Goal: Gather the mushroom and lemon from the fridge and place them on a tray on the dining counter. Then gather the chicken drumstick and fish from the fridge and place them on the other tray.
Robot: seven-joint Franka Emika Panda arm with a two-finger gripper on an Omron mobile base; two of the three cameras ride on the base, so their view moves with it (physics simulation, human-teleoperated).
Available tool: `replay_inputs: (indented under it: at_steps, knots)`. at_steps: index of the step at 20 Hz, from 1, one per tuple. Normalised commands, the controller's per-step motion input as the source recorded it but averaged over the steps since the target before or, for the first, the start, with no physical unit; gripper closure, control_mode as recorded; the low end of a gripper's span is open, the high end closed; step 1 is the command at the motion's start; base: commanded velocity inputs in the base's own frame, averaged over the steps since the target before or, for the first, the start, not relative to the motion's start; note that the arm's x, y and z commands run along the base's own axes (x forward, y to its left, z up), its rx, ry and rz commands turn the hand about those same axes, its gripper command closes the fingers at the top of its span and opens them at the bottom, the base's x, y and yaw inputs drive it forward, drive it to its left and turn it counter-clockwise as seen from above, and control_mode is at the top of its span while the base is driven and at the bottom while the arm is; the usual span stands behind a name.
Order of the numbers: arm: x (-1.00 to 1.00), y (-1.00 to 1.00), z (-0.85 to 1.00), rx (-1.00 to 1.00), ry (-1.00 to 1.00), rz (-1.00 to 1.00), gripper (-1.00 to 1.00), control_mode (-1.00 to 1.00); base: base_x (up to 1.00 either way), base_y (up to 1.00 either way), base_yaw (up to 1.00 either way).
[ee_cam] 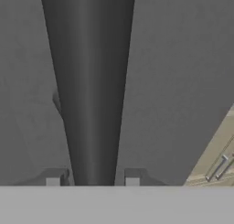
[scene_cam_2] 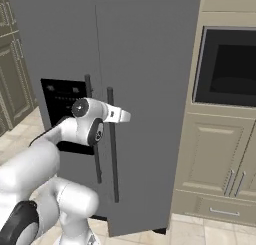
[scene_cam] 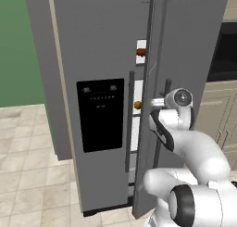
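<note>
Grey steel covers the fridge (scene_cam: 99, 59), whose right door (scene_cam: 180, 54) stands slightly ajar, leaving a narrow gap. Through that gap the left base view shows a reddish-brown item (scene_cam: 140, 52) on an upper shelf and a small yellow-orange one (scene_cam: 137, 104) lower down; which foods they are cannot be told. The gripper (ee_cam: 92, 178) sits at the right door's dark vertical handle (ee_cam: 89, 90), its two fingertips (ee_cam: 53, 177) clamped on either side of the bar.
</note>
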Motion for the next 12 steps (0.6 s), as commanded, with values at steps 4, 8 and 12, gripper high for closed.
replay_inputs:
  at_steps: [4, 8, 12]
  knots:
    - [-0.83, -0.82, 0.44, 0.0, 0.12, 0.0, 1.0, -1.0, 0.0, 0.0, 0.0]
    - [-0.73, -0.75, 0.4, 0.0, 0.06, 0.12, 1.0, -1.0, 0.0, 0.0, 0.0]
    - [-0.46, -0.5, 0.11, 0.0, 0.14, 0.11, -1.0, -1.0, 0.0, 0.0, 0.0]
